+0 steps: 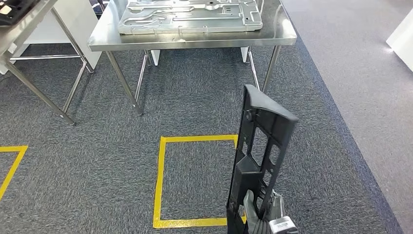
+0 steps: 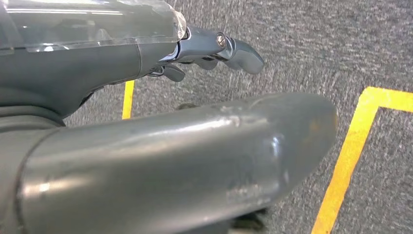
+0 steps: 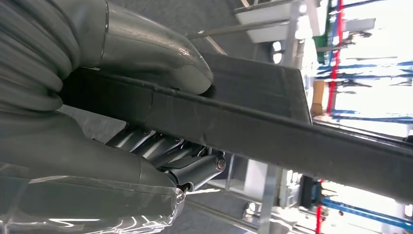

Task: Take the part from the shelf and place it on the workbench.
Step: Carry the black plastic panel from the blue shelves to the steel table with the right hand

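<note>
Right hand (image 1: pixel 263 217) grips the black part (image 1: pixel 258 161) at lower center-right; long axis upright, top toward the table (image 1: pixel 195 38). Left hand (image 2: pixel 214 48) empty, fingers apart.

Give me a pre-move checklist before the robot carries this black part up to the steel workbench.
1. Grip on the part: ok. The right hand holds the black part at its lower end, thumb on one face and fingers on the other.
2. Part's pose: ok. It stands nearly upright in the head view.
3. Left hand free: ok. The left hand holds nothing, over the carpet.
4. Path ahead: ok. Bare carpet with a yellow floor marking lies between the robot and the workbench.
5. Room on the workbench: not ok. A large metal plate covers most of the visible top.
6. Grip firmness: cannot tell.
</note>
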